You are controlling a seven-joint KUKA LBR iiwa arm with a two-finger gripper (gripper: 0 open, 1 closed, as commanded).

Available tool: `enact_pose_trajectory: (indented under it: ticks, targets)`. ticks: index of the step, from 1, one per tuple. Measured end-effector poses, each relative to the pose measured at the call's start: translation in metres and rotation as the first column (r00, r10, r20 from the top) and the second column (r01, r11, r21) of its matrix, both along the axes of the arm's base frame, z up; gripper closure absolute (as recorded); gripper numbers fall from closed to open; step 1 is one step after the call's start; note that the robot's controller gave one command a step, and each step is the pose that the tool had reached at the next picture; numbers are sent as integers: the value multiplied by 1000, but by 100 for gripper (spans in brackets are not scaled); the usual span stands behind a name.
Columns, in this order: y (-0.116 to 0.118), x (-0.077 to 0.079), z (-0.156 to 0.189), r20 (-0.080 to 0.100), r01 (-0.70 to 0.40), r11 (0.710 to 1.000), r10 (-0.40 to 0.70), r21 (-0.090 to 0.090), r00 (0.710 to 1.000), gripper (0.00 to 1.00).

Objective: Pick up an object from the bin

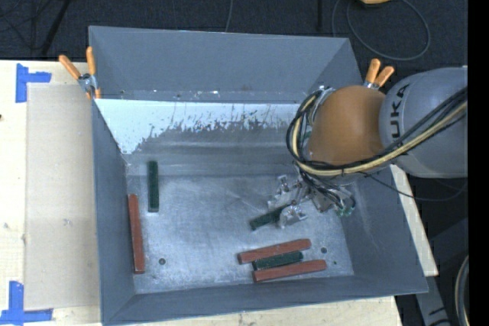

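Note:
My gripper (pixel 291 208) hangs low over the bin floor, right of the middle, below the orange wrist cover. A short dark green bar (pixel 265 221) lies slanted on the floor, and its right end reaches up to the gripper. Whether the gripper has hold of that end cannot be made out. Just in front of it, near the bin's front wall, a red-brown bar (pixel 273 250), a dark green bar (pixel 277 261) and another red-brown bar (pixel 290 270) lie side by side.
At the left of the bin floor a long red-brown bar (pixel 137 233) lies along the wall, with a dark green bar (pixel 153 185) beside it, further back. The arm and its cables reach in over the right rim.

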State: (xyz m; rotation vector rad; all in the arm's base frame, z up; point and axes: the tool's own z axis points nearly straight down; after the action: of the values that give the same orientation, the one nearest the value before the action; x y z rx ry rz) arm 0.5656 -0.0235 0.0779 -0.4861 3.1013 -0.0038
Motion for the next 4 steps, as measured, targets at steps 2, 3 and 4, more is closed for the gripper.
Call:
enact_pose_trajectory:
  ticks: [2,3,4]
  targets:
    - [7,1,110,-2,-6,1000,6,3,1000,100]
    - [6,0,110,-3,-3,1000,3,3,1000,100]
    - [5,0,110,-3,-2,1000,2,3,1000,100]
